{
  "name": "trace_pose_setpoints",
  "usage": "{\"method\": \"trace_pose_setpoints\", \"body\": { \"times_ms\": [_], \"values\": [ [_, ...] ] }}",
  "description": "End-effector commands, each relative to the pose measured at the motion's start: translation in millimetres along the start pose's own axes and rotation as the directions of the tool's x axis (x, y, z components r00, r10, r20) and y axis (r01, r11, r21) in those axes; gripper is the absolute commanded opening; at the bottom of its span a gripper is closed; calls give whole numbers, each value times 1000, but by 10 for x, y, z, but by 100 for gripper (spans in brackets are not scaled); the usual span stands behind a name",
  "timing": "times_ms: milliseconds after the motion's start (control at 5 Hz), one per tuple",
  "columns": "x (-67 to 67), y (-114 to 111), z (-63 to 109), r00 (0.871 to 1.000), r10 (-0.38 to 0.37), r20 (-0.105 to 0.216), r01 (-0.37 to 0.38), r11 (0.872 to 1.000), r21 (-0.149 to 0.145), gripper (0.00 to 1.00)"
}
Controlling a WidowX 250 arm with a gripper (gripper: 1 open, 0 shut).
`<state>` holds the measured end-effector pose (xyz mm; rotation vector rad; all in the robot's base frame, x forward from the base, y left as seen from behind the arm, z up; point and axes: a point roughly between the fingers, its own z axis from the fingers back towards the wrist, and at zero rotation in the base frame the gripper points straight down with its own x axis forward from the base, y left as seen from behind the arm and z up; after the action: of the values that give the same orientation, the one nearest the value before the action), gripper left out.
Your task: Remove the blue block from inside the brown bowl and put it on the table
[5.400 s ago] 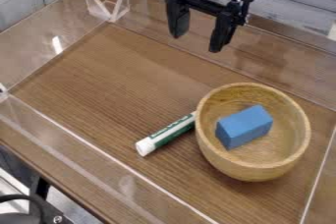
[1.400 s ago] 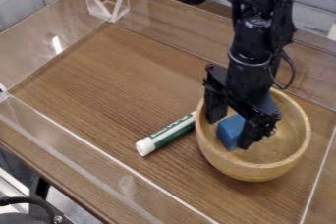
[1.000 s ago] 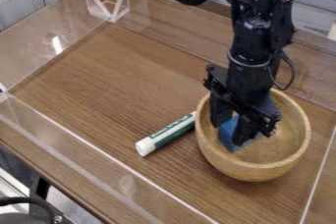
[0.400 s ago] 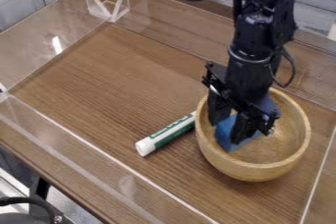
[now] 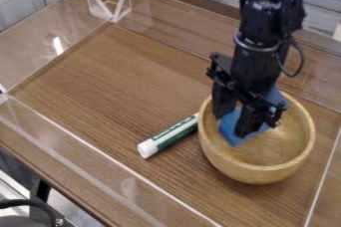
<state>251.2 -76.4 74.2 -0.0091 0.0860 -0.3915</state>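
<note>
The blue block (image 5: 237,126) hangs between the fingers of my gripper (image 5: 248,121), which is shut on it. The block is lifted a little above the inside of the brown bowl (image 5: 273,161), still over the bowl's left half. The bowl stands on the table (image 5: 107,82) at the right, near the front. The arm comes down from the top of the view and hides the bowl's far rim and most of the block.
A white-and-green marker pen (image 5: 170,134) lies on the table just left of the bowl. Low clear walls (image 5: 80,181) border the tabletop on all sides. A clear bracket (image 5: 107,7) stands at the back left corner.
The gripper came down into the bowl and shut on the blue block. Over the last second it has lifted slightly, with the block in it.
</note>
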Motion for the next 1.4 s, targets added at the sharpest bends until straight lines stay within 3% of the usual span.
{"method": "trace_pose_setpoints", "body": {
  "times_ms": [0, 400, 600, 800, 1000, 1200],
  "values": [
    [48, 73, 367, 998, 8, 69, -9, 1000, 16, 0],
    [-65, 316, 807, 991, 103, 90, -108, 993, 51, 0],
    [-137, 540, 945, 977, 188, 96, -195, 979, 66, 0],
    [-257, 833, 1012, 961, 257, 105, -265, 962, 72, 0],
    [-403, 990, 967, 957, 266, 114, -275, 959, 73, 0],
    [-432, 1017, 866, 954, 279, 113, -288, 955, 76, 0]
  ]
}}
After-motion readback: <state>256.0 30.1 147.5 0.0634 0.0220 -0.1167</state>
